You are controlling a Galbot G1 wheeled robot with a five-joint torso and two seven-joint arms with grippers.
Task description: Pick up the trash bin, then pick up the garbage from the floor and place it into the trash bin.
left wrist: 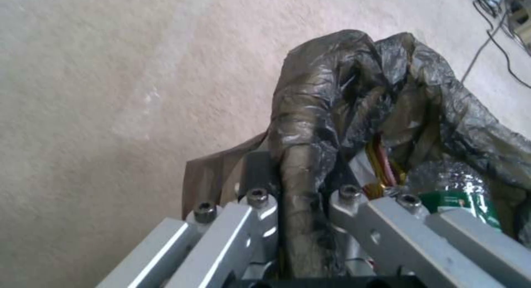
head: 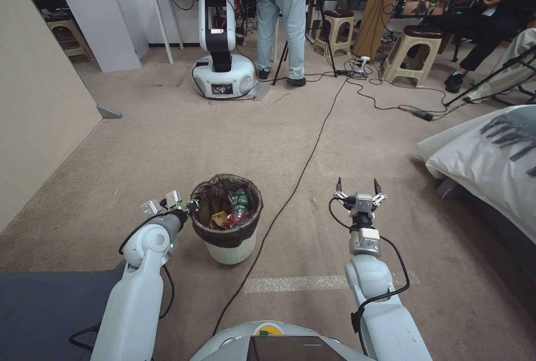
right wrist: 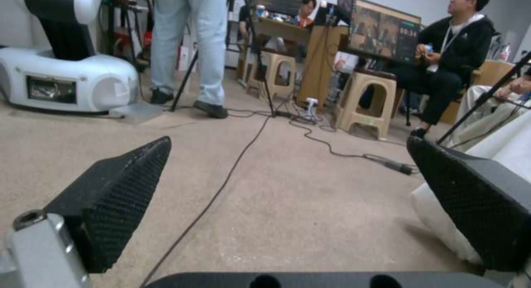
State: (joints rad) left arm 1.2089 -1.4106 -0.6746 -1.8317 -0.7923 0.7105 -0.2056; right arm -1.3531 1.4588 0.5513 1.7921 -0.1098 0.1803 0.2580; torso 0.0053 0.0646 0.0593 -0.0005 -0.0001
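Here, hidden parts: the left gripper's [head: 190, 205] fingertips vanish under the crumpled dark liner [left wrist: 343, 97], so their ends cannot be made out.
Left gripper: clamped on the rim of the trash bin [head: 230, 249], one finger [left wrist: 260, 172] outside the liner fold, the other inside.
Trash bin: on the beige carpet [head: 234, 132] just ahead of the robot, on its left; whether its base touches the floor is hard to tell.
Garbage: inside the bin lie a clear green-labelled bottle [head: 240, 205], a yellow wrapper [head: 219, 219] and a red piece beside it; the rest is buried in liner folds.
Right gripper: hovering over bare carpet [head: 357, 189], well apart from the bin, its two black pads [right wrist: 119, 188] spread wide with nothing between them.
Cable: a black cord [head: 301, 174] crosses the floor between bin and right gripper.
Around: a bed with white bedding [head: 491, 160] on the right, cut off by the edge; another white robot's base [head: 223, 75] far ahead; beige stools [head: 410, 54] and cords beyond.
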